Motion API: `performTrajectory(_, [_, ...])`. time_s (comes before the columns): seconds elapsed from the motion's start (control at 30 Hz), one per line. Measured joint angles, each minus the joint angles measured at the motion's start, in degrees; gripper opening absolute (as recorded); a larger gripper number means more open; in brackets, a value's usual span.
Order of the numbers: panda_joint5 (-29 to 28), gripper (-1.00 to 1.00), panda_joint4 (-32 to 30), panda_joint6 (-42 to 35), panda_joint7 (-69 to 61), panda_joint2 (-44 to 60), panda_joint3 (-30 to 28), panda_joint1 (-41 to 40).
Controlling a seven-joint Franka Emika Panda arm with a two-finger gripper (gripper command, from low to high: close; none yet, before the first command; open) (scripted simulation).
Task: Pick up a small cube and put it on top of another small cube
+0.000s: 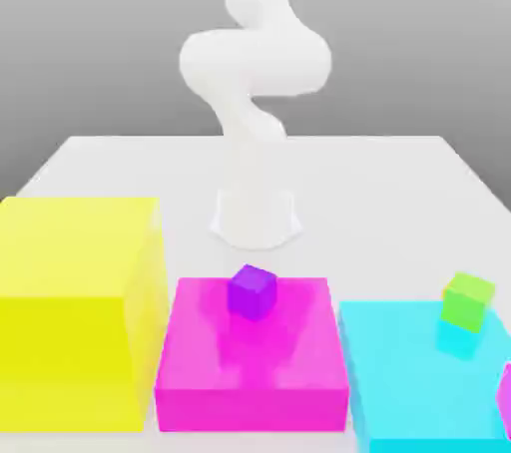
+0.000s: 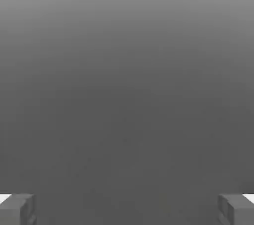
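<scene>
On the near edge of the white table (image 1: 419,167), three large blocks stand in a row: a tall yellow block (image 1: 75,311) at the exterior view's left, a low magenta block (image 1: 255,361) in the middle, and a low cyan block (image 1: 419,371) at the right. The small green cube (image 1: 466,301), the stacking target, rests on the cyan block toward its far right. A small purple cube (image 1: 252,291) sits on the magenta block near its far edge. No orange-yellow cube can be made out in these views, so the object to be picked is not yet located.

Risks, as judged: the purple cube is close in size to the green one and lies nearest the arm's base, so it may be taken by mistake. A descent beside the tall yellow block could clip its wall. A placement off-centre on the green cube, itself close to the block's edge, could tip both off.

The white arm (image 1: 255,72) rises from its base on the far side of the blocks and curls upward. In the hand view the gripper (image 2: 127,209) shows two grey fingertips (image 2: 17,209) spread wide apart, with nothing between them, facing plain grey background.
</scene>
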Motion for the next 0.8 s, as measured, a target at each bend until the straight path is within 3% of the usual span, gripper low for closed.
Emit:
performTrajectory(0.53, [-3.7, 0.00, -11.3, 14.3, -39.3, 25.5, 3.3, 21.7])
performTrajectory(0.8, [-3.4, 0.00, -16.9, 21.5, -60.3, 37.9, 7.6, 30.5])
